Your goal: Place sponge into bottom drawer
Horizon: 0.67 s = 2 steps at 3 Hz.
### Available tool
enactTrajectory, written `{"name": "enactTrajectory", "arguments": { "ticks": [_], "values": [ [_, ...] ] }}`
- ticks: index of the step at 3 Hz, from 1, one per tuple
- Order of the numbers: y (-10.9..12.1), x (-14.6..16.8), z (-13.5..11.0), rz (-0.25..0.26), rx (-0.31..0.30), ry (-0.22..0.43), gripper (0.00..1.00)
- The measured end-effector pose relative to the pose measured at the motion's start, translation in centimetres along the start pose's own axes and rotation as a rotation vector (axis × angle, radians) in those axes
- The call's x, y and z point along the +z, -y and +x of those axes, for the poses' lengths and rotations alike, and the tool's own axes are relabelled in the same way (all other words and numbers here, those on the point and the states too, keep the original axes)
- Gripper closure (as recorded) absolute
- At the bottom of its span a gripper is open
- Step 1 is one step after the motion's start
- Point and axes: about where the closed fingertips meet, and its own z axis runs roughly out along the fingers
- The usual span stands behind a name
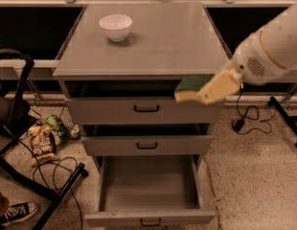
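My gripper (206,91) is shut on the sponge (190,87), a dark green and pale yellow block. It holds the sponge in the air in front of the cabinet's right front edge, higher than the cabinet top. The bottom drawer (148,217) of the grey cabinet is pulled open below, and its inside shows nothing in it. The white arm reaches in from the right.
A white bowl (115,27) stands on the cabinet top (153,47) at the back left. The top drawer (146,109) and middle drawer (146,145) are slightly ajar. A black chair frame (24,128), snack bags (41,143), cables and a shoe (17,213) lie left on the floor.
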Motion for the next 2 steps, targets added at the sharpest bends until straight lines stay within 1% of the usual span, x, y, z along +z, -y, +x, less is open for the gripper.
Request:
{"name": "enactTrajectory", "arguments": {
  "ticks": [1, 2],
  "values": [
    [-3.6, -2.5, 7.0, 0.024, 0.072, 0.013, 1.00],
    [-3.6, 0.2, 17.0, 0.071, 0.225, 0.086, 1.00]
  ]
}}
